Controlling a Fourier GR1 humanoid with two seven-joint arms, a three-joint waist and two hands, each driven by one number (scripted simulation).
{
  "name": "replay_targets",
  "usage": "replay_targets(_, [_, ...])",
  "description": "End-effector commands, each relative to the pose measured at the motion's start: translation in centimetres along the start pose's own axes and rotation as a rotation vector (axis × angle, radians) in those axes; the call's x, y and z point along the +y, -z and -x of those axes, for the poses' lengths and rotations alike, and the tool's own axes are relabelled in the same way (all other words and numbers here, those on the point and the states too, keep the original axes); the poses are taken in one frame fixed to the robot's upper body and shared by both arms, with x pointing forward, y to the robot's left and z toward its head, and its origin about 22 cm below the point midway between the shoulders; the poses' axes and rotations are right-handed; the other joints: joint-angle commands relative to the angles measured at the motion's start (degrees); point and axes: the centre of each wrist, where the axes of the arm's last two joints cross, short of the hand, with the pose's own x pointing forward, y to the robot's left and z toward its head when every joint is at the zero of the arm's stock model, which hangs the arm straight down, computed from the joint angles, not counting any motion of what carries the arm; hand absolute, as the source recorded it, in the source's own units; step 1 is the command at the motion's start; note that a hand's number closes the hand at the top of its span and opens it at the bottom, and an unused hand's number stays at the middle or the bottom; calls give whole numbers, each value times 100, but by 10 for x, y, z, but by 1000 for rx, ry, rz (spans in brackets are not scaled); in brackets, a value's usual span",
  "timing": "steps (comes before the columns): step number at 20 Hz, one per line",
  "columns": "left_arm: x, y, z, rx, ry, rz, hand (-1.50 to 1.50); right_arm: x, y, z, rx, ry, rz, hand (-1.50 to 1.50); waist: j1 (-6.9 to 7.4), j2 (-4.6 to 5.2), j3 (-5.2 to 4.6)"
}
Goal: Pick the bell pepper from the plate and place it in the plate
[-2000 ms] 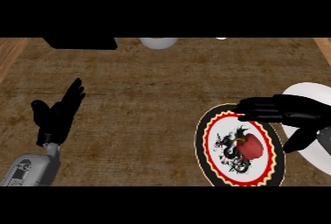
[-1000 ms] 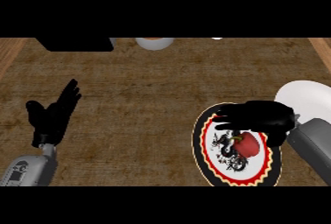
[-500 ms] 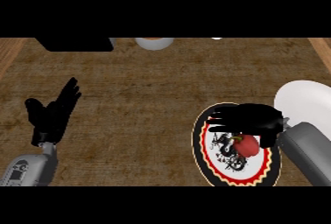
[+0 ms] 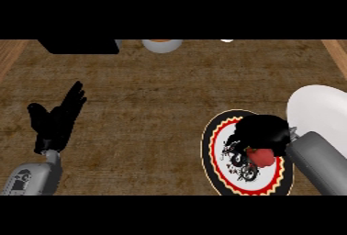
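Observation:
A red bell pepper (image 4: 261,157) lies on the patterned plate (image 4: 209,149), which has a black, red and cream rim and stands at the lower right of the counter. My right hand (image 4: 261,131) is down on the pepper from above, its fingers curled round the pepper's top; only the lower part of the pepper shows beneath it. A plain white plate (image 4: 315,110) sits just to the right, partly behind my right forearm. At the left, my left hand (image 4: 58,119) rests open with its fingers pointing up, far from both plates.
Along the counter's back edge stand a black object (image 4: 81,46), a small grey bowl (image 4: 161,45) and a small white thing (image 4: 227,40). Wooden trim borders the counter at both sides.
My right hand has come from the plate's upper right rim down and left onto the pepper, and its fingers have curled over it. The left hand has stayed put.

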Motion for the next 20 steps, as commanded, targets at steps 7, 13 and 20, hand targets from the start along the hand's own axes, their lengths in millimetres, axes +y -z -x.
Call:
replay_targets(7, [3,-7,8,-2,11,-5,0,13,-17,-10,-77,52,126,150,-19,20,29])
replay_targets(13, [33,-16,15,43,3,-118,0,103,-34,-71,295,450,257,150,-678,-127,21])
replay_targets(20, [29,-22,23,46,-3,-91,0,60,-72,-106,492,287,775,150,-651,-114,17])
